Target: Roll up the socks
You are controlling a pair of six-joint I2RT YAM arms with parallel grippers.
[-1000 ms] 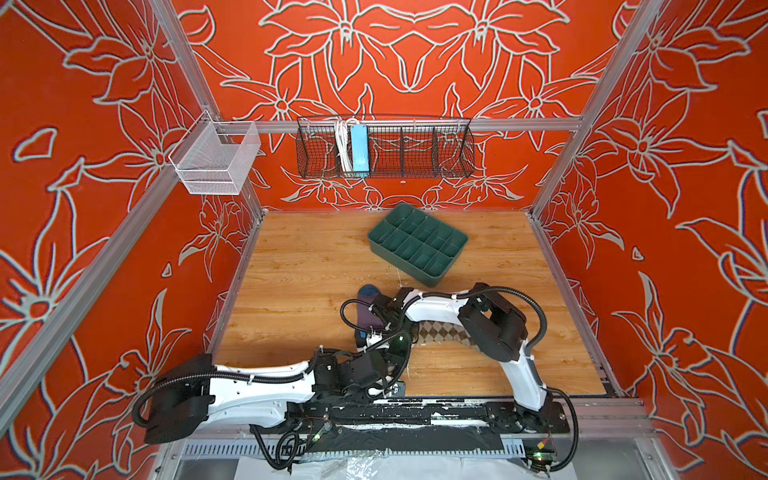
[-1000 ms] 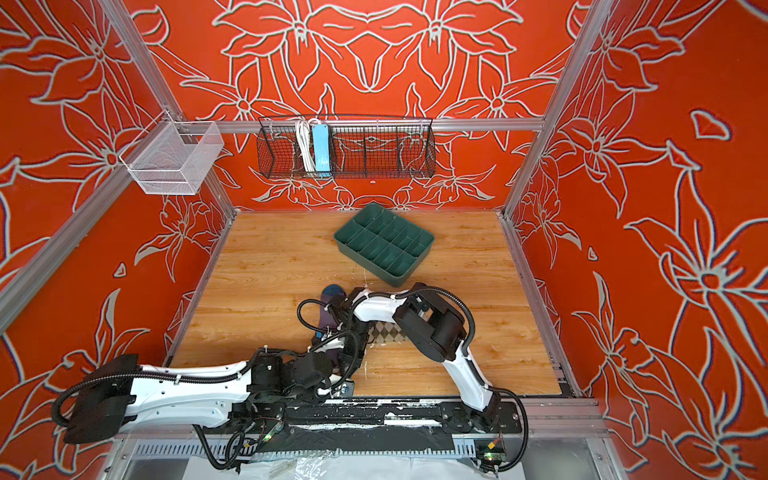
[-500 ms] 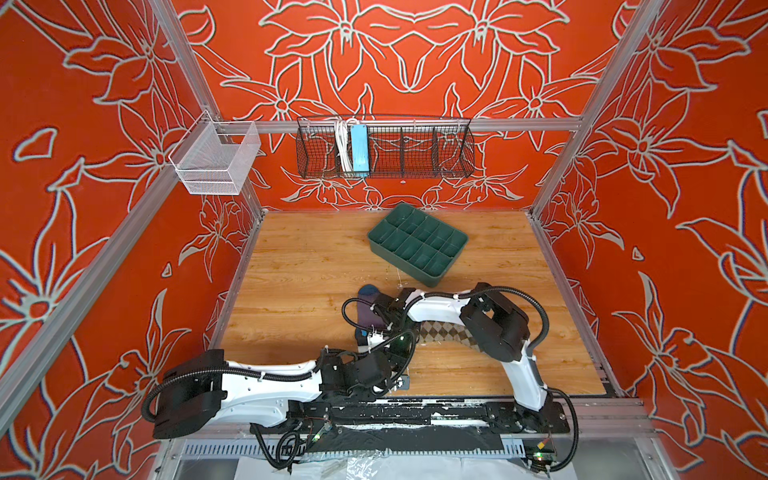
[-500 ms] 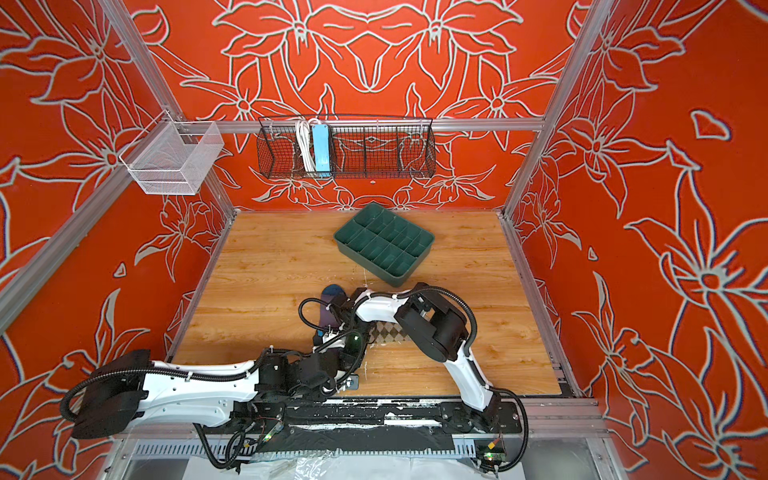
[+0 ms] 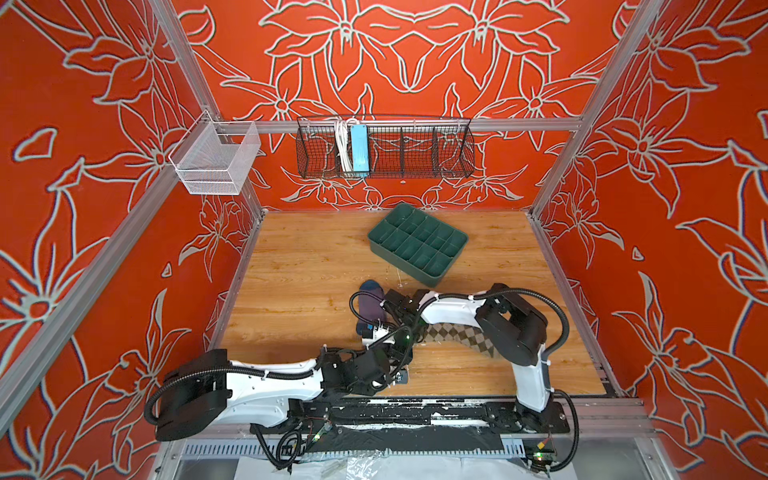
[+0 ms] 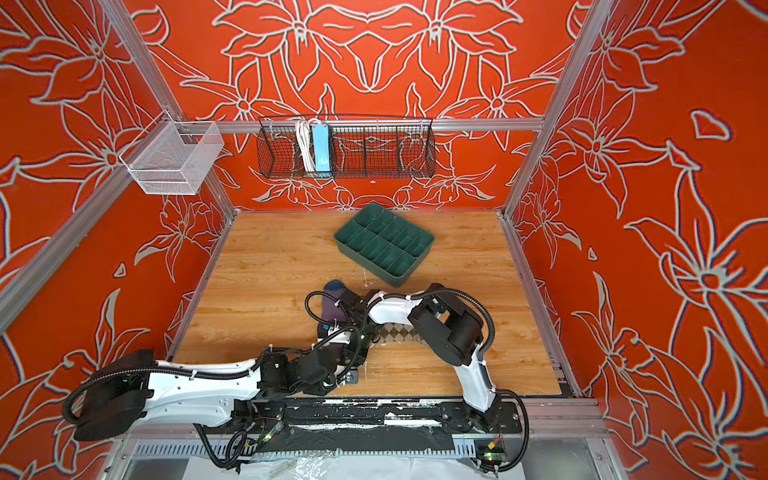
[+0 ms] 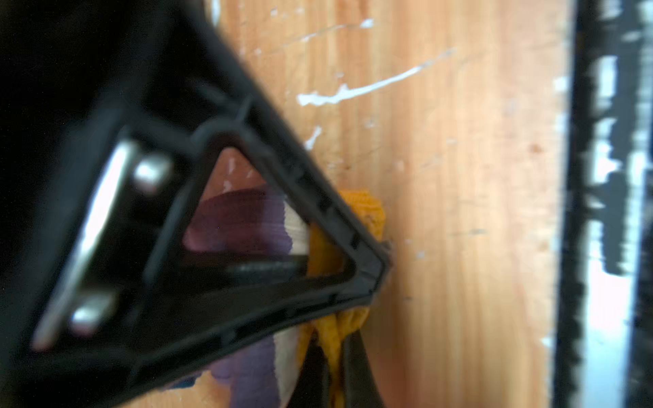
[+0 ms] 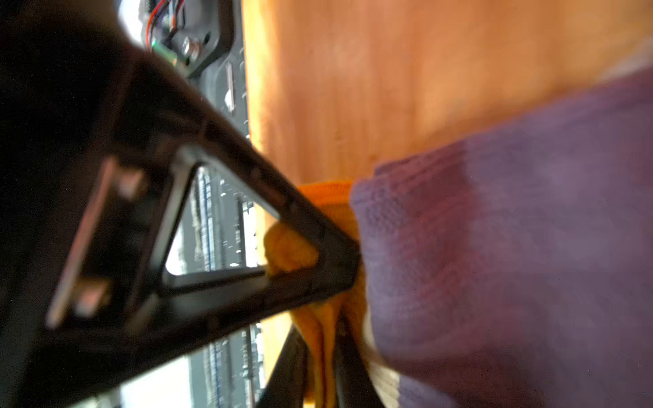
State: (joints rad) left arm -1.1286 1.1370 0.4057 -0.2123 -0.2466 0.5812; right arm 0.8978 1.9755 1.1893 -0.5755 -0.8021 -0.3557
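The purple sock (image 5: pixel 371 306) lies mid-floor with its blue toe pointing to the back, and it also shows in the other top view (image 6: pixel 332 309). The argyle sock (image 5: pixel 455 336) lies flat to its right, partly under the right arm. In the left wrist view my left gripper (image 7: pixel 335 348) is shut on the purple sock's mustard-yellow cuff (image 7: pixel 367 215). In the right wrist view my right gripper (image 8: pixel 327 356) pinches the same yellow cuff (image 8: pixel 328 197) beside the purple leg (image 8: pixel 494 247). Both grippers meet at the sock's near end in a top view: the left gripper (image 5: pixel 395 345) and the right gripper (image 5: pixel 394 321).
A green divided tray (image 5: pixel 417 245) stands at the back of the wooden floor. A black wire basket (image 5: pixel 386 149) holding a blue and white item hangs on the back wall, and a white mesh basket (image 5: pixel 216 162) hangs on the left wall. A black rail (image 5: pixel 415 411) runs along the front edge.
My left arm has moved only a little and its jaws have closed on the yellow cuff. The right arm has shifted a little to the right.
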